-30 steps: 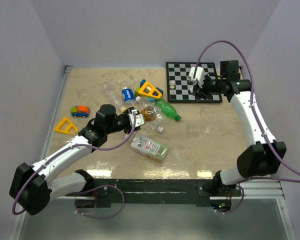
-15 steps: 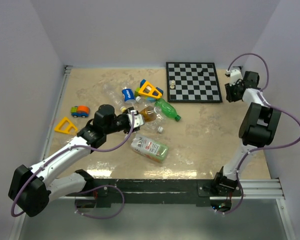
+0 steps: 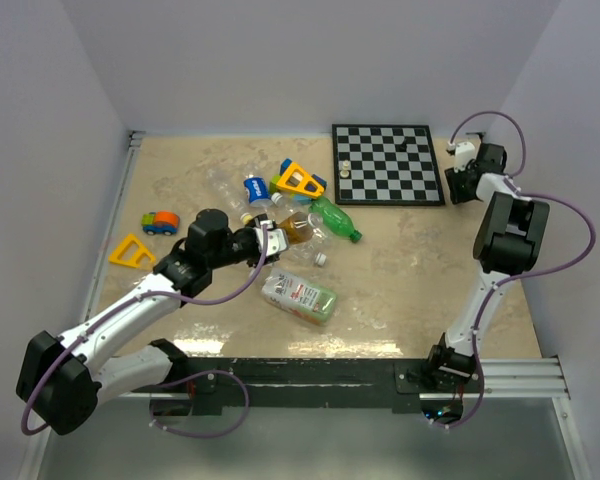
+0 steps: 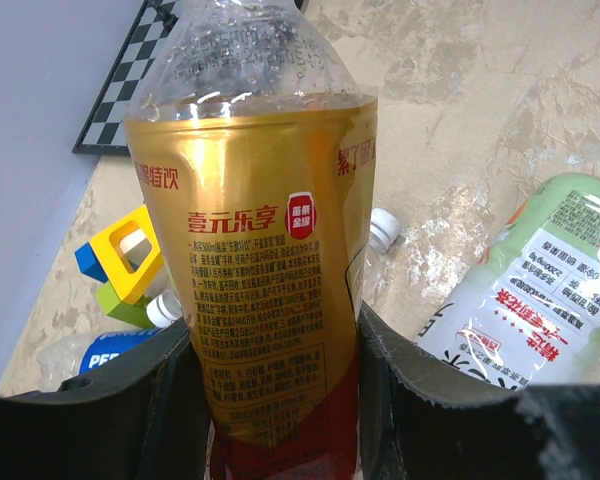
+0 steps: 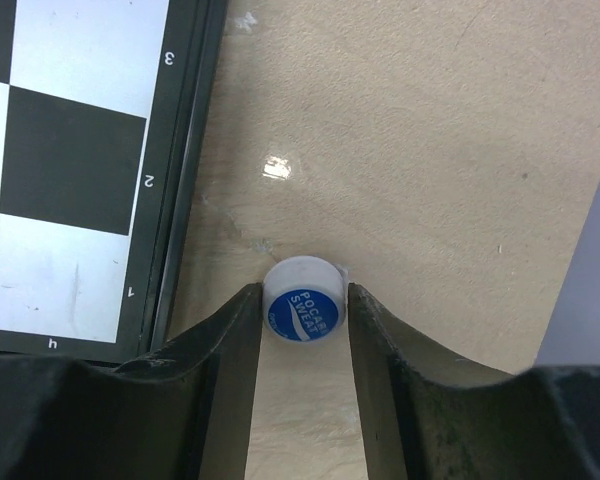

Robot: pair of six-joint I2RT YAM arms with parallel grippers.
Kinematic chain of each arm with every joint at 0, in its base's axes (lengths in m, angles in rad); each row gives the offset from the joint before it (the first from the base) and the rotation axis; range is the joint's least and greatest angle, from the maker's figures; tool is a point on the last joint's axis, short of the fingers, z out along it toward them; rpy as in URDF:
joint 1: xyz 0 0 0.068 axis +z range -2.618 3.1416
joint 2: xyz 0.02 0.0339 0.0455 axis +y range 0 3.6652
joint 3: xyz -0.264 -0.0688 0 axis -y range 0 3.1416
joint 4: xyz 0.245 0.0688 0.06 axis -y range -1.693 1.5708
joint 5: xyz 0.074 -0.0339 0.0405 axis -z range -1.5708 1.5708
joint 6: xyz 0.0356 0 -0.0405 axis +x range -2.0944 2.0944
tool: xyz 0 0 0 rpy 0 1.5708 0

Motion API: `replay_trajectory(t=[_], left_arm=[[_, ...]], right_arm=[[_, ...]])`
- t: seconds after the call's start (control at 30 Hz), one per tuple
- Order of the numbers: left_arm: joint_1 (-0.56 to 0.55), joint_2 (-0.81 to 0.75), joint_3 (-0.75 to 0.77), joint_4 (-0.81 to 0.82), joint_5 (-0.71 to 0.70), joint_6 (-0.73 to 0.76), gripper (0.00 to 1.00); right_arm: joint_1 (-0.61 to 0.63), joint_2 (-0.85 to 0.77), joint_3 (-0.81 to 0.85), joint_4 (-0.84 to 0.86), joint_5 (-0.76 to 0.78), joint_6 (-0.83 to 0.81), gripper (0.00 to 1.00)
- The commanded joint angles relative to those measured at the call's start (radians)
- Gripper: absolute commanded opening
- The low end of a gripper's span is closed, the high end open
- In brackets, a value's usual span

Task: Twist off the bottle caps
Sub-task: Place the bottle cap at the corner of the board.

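Open table (image 3: 420, 270) runs between the heap of bottles (image 3: 298, 228) and the right arm (image 3: 510, 235), ending at the chessboard (image 3: 388, 163). Past the board only a narrow strip reaches the right wall (image 3: 580, 150), where a cap (image 5: 303, 302) fills the gap in the right gripper (image 5: 302, 295). A pale green bottle (image 4: 540, 290) and yellow toy (image 4: 130, 255) crowd the amber bottle (image 4: 265, 250).

Between the jaws of my right gripper (image 5: 302, 296) a white bottle cap (image 5: 302, 314) with a blue POCARI SWEAT top lies flat on the beige table (image 5: 430, 150). The jaws stand very close on both sides; whether they touch it, I cannot tell. The chessboard (image 5: 70, 150) edge is just beside, at the left.
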Motion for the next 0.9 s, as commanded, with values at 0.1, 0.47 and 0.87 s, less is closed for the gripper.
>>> replay_trajectory(t=[0.1,0.47,0.87], left_arm=[[0.0,-0.027,0.022,0.044,0.029,-0.015,0.0],[0.0,-0.027,0.02,0.049,0.032,-0.021,0.0],[0.0,-0.019,0.02,0.059,0.06,-0.038,0.0]], right_arm=[[-0.012,-0.01,0.023,0.002,-0.004,0.003,0.53],[-0.017,-0.177,0.025,-0.071,-0.077,-0.04,0.59],[0.006,-0.515,-0.06,-0.31,-0.477,-0.304,0.6]])
